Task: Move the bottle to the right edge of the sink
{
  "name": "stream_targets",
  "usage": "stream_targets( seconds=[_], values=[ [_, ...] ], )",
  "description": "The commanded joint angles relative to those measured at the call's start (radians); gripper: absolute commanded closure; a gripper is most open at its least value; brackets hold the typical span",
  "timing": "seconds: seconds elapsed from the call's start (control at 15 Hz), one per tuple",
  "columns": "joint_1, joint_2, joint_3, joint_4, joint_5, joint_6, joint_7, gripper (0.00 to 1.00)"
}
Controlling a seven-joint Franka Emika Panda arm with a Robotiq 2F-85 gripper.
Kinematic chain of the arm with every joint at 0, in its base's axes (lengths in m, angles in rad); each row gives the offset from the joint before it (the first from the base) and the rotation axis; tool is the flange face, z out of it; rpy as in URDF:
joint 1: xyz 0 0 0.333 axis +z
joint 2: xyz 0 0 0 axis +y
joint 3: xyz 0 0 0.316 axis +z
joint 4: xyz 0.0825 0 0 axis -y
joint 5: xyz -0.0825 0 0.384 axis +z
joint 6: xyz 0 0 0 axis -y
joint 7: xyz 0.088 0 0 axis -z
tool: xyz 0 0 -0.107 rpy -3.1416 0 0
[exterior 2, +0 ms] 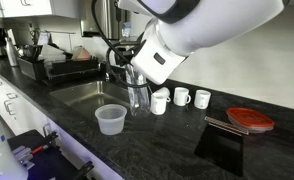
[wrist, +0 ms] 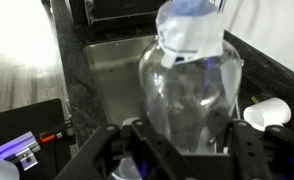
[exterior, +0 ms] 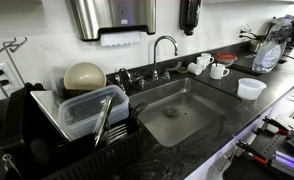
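The clear, bluish bottle (wrist: 192, 85) stands upright between my gripper's fingers (wrist: 183, 140) and fills the wrist view. In both exterior views the gripper (exterior 2: 137, 80) (exterior: 270, 42) is closed around the bottle (exterior 2: 138, 98) (exterior: 266, 57) from the side. The bottle is over the dark counter to the right of the sink (exterior: 157, 97) (exterior 2: 82, 93), beside the white mugs. Its base is at or just above the counter; I cannot tell which. A part of the steel basin (wrist: 112, 75) shows behind the bottle.
Three white mugs (exterior 2: 182, 97) (exterior: 209, 67) stand next to the bottle. A round translucent tub (exterior 2: 111, 119) (exterior: 251, 88) sits near the counter's front. A black dish rack (exterior: 82, 110) with containers is left of the sink. A red plate (exterior 2: 250, 120) lies further along.
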Motion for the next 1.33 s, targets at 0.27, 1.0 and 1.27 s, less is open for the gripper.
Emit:
stream_targets(
  seconds=[0.27,1.0,1.27],
  values=[
    [0.000,0.041,0.037,0.067,-0.004,-0.034,-0.013,0.65],
    [0.085,0.206,0.185,0.251,-0.038,-0.182,-0.064,0.65],
    [0.099,0.249,0.202,0.271,-0.019,-0.244,-0.114,0.65]
  ],
)
